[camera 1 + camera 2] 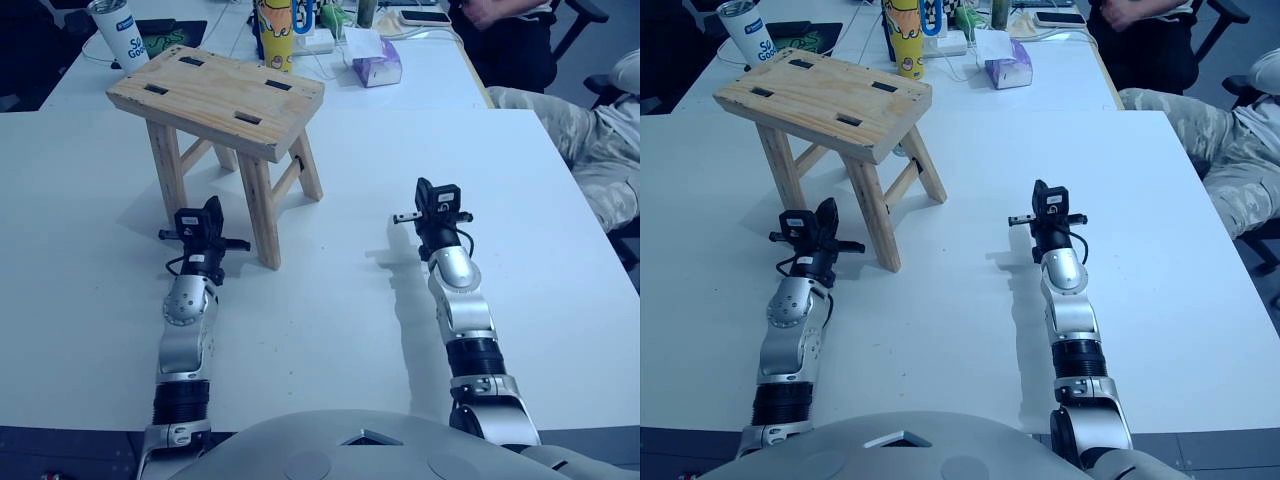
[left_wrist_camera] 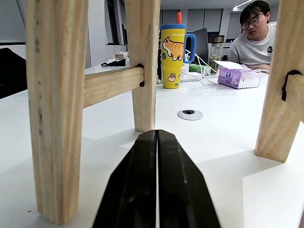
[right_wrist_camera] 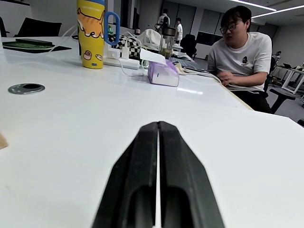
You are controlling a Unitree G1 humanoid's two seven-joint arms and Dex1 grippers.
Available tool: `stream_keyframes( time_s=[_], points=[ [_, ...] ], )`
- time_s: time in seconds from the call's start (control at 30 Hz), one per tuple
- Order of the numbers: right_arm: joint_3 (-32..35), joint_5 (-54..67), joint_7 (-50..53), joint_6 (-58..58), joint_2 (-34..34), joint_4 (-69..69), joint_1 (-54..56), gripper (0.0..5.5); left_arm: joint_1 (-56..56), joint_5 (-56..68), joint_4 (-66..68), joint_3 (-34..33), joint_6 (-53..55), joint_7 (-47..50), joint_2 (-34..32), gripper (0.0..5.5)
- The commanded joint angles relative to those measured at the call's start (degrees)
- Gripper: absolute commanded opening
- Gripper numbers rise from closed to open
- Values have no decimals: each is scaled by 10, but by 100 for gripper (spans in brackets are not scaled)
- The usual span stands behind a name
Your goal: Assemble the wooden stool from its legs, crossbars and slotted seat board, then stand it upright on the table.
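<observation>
Left end effector [image 2: 157,137] is pinched completely closed with nothing in it. It sits low over the white surface [image 1: 340,310] and points in between two legs [image 1: 262,215] of the wooden stool [image 1: 825,95], close but not touching. Right end effector [image 3: 157,128] is pressed closed too, also empty, well off to the stool's right. Stool's all put together and standing upright, slotted seat [image 1: 215,92] on top. Behind it there's a yellow mug [image 1: 277,30] and a purple tissue pack [image 1: 378,68].
</observation>
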State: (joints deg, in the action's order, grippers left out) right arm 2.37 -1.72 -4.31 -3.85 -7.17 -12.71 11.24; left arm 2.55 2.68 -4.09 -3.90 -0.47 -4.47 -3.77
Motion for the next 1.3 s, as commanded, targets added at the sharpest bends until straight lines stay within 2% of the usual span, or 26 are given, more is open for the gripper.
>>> stream_keyframes(
  time_s=[0.03,0.4,0.57,0.8,1.3],
  points=[
    [2,4,-9,-6,-8,-23,22,1,-12,-8,16,5,-13,10,5,0],
    [4,3,-15,-28,-17,-76,49,1,-49,-12,68,8,-54,27,17,0],
    [23,9,-7,-35,-28,-95,33,1,-116,-16,162,23,-97,20,29,0],
    [20,16,-32,-42,-35,-145,73,1,-165,-7,241,3,-158,41,41,0],
    [29,25,-19,-93,-25,-203,97,1,-172,0,269,2,-172,26,40,0]
  ],
)
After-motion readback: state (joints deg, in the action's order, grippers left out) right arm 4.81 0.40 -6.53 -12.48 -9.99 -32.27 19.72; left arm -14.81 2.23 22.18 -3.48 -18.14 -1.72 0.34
